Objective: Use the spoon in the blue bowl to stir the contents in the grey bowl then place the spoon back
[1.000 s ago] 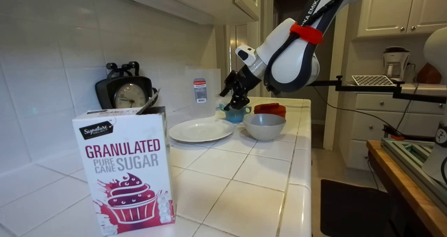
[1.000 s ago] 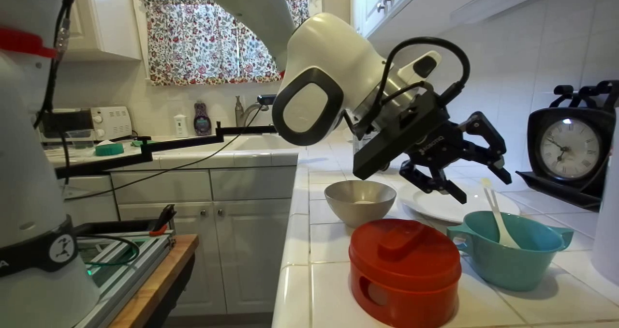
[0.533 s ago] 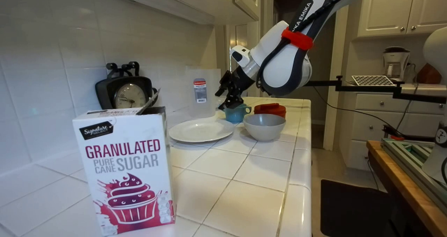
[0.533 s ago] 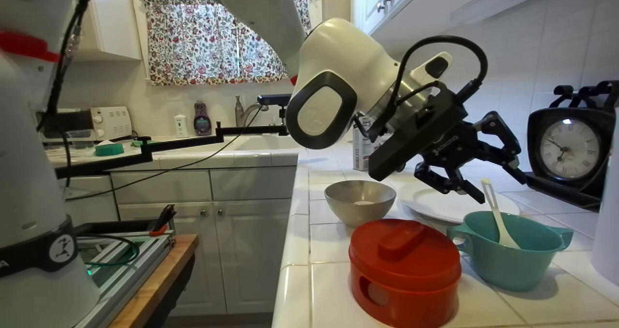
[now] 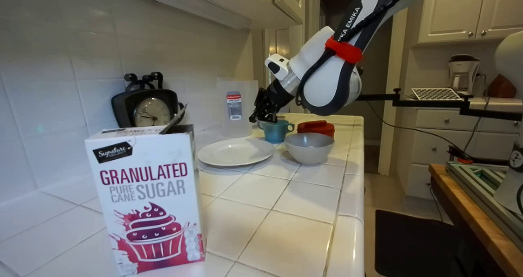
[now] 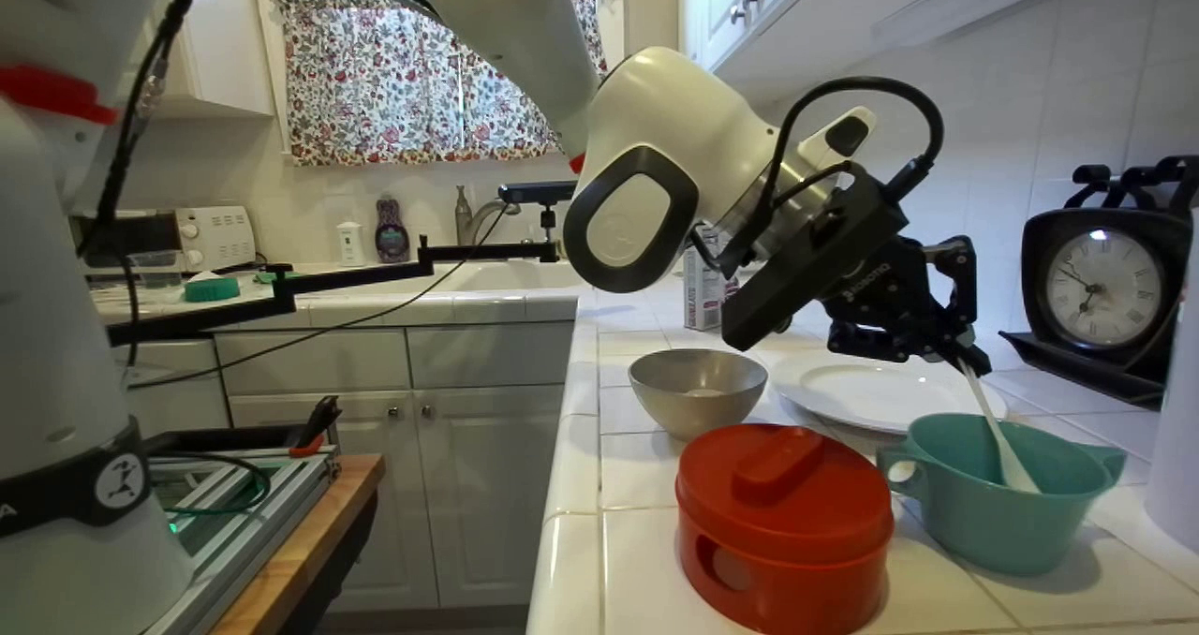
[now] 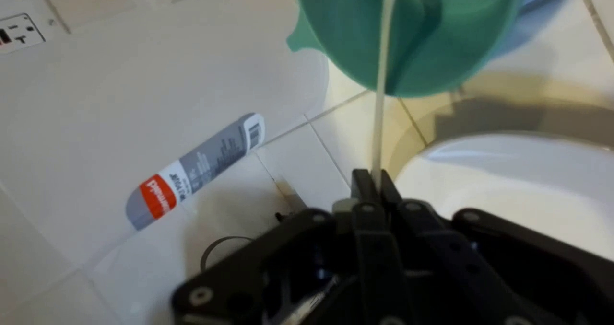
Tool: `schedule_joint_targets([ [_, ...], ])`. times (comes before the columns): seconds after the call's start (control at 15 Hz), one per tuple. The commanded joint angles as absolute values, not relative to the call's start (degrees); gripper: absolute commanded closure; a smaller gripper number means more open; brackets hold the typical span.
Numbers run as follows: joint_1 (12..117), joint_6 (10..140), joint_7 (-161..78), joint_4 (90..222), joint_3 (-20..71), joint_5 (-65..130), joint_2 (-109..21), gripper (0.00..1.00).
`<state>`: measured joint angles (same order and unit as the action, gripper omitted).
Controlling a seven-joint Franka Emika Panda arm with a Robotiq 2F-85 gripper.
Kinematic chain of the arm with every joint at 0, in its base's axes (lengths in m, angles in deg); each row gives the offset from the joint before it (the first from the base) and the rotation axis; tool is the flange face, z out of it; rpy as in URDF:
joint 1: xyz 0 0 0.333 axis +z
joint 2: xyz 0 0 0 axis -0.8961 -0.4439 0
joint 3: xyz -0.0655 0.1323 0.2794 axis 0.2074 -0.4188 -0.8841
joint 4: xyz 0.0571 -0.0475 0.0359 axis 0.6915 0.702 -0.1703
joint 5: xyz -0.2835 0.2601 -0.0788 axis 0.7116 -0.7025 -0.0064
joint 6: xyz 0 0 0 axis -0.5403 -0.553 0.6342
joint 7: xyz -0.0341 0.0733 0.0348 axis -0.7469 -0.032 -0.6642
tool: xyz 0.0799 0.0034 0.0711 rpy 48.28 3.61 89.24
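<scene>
Your end effector (image 7: 377,186) pinches the spoon (image 6: 1000,435) high up, prob. to keep its low end free for stirring. Low end's in blue bowl (image 6: 993,527) rn.

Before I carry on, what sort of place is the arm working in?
Most likely a home kitchen: a box of granulated sugar stands on the tiled counter, a coffee maker shows in the background, and a floral curtain hangs in an exterior view.
</scene>
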<state>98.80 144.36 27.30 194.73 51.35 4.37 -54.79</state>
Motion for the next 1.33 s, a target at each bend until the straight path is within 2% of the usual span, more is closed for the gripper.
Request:
schedule_joint_targets([
  [0.0, 100.9, 153.9, 27.0, 194.6, 52.8, 2.0, -57.9, 1.0],
  [0.4, 106.2, 152.0, 28.8, 196.0, 58.2, 0.1, -55.6, 0.99],
  [0.8, 113.8, 148.3, 29.3, 198.7, 65.0, -1.6, -46.9, 0.99],
  [1.27, 118.5, 138.0, 32.7, 205.1, 65.6, 4.6, -24.5, 0.99],
])
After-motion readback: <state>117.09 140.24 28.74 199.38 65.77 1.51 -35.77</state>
